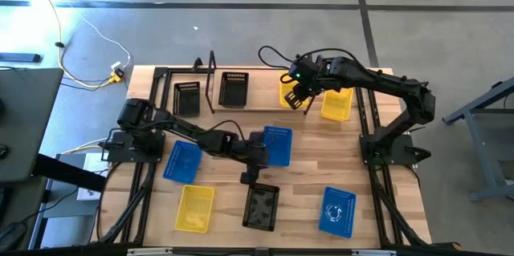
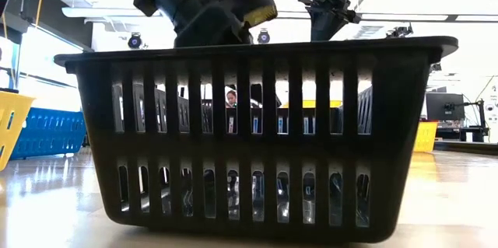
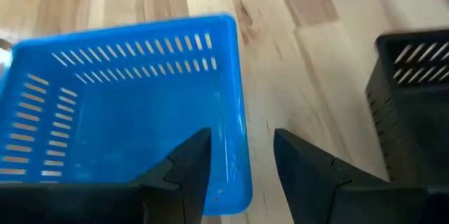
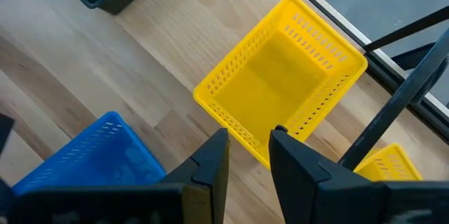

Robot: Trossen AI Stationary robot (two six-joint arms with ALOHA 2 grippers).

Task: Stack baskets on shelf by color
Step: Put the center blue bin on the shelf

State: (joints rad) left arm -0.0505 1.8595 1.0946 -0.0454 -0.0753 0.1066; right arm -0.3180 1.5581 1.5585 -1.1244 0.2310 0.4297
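left tool (image 3: 242,157) mid tabletop, slightly open, straddling the right wall of the blue basket (image 3: 133,104), holding nothing yet. right tool (image 4: 249,147) far right, barely open, empty, over a yellow basket (image 4: 280,76) on the shelf (image 1: 241,108).

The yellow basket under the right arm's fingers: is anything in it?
Empty. The right wrist view looks straight into the yellow basket and shows only its bare floor.

Around my wooden table (image 1: 321,172) I see grey concrete floor (image 1: 241,23) crossed by dark seams. A yellow cable (image 1: 48,3) trails past the table's far-left corner. Beyond, bright ceiling strip lights (image 2: 101,12) glare, and a monitor (image 2: 440,106) stands on a desk.
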